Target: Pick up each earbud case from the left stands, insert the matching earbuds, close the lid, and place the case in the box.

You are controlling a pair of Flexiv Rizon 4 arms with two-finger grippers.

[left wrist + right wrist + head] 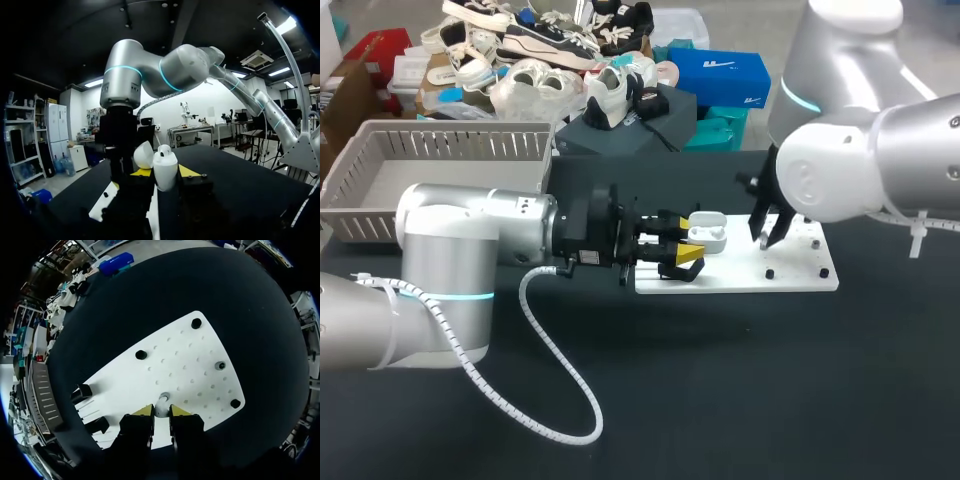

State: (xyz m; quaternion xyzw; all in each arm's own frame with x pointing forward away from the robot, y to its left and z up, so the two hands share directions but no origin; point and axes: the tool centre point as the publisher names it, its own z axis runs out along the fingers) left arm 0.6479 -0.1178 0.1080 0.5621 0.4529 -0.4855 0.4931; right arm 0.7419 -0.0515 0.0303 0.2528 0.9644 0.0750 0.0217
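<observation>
Leftmost, beyond the left arm [460, 230], a grey slatted box [380, 160] on the dark tabletop [740, 400]. Nearer the middle, left jaws clenched from two sides on a white earbud case [708, 234], lid [144, 155] tipped open, at the left end of a white peg board [800, 278]. Further right, under the right arm [880, 150], right jaws pointing down over that board, pinched on a small white earbud [162, 406].

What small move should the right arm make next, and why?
Probably lift the earbud straight up off the board. The right gripper seems shut on it, with a yellow tip at each side. The left gripper holds the case over the board's left end with its lid open, so the case looks ready to receive the earbud.
</observation>
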